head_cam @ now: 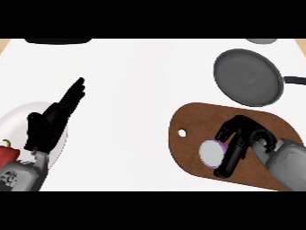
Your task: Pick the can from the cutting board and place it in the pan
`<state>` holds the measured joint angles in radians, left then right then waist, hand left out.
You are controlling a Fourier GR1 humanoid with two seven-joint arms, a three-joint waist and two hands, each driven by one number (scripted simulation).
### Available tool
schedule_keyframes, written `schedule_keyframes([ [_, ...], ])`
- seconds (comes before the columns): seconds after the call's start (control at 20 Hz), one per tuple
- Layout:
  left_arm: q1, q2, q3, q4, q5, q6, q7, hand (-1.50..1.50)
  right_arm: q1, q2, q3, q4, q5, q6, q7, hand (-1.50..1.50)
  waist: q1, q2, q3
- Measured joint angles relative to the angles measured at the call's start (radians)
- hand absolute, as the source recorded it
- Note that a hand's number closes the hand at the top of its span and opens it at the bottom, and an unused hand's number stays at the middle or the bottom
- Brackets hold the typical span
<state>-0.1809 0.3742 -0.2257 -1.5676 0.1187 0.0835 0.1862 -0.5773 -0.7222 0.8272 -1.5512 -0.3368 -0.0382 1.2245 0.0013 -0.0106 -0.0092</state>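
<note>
Head view: purple can (pixel 212 152) w/ pale grey top in right hand (pixel 250 136).

Brown cutting board (pixel 195 119); grey pan (pixel 248 76); purple can (pixel 213 152); red pepper (pixel 2 156) — white plate (pixel 13 121).

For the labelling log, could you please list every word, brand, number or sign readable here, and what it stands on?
None can be read in the head view.
can: plain grey top, purple side, no label showing; the right hand curled round it hides most of the side.
cutting board, pan, plate, red pepper: no markings.
</note>
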Motion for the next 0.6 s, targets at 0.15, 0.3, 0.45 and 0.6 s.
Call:
schedule_keyframes([
  [0.15, 0.007, 0.005, 0.009, -0.012, 0.0, -0.006, 0.008, 0.0, -0.021, -0.022, 0.001, -0.026, 0.037, -0.012, 0.003, 1.5, -0.001, 0.001, 0.003],
  [0.3, 0.003, 0.004, 0.016, -0.008, 0.003, -0.015, 0.011, 0.0, -0.068, -0.038, 0.012, -0.061, 0.118, -0.019, -0.022, 1.5, -0.002, 0.003, 0.005],
  [0.45, 0.013, 0.006, 0.021, -0.006, 0.003, -0.019, 0.005, 0.0, -0.104, -0.024, 0.069, -0.158, 0.275, -0.043, -0.103, 1.5, -0.005, -0.003, 0.007],
  [0.6, 0.018, 0.006, 0.025, 0.0, 0.003, -0.018, 0.004, 0.0, -0.152, -0.015, 0.12, -0.266, 0.447, -0.076, -0.181, 1.5, -0.013, -0.01, 0.008],
])
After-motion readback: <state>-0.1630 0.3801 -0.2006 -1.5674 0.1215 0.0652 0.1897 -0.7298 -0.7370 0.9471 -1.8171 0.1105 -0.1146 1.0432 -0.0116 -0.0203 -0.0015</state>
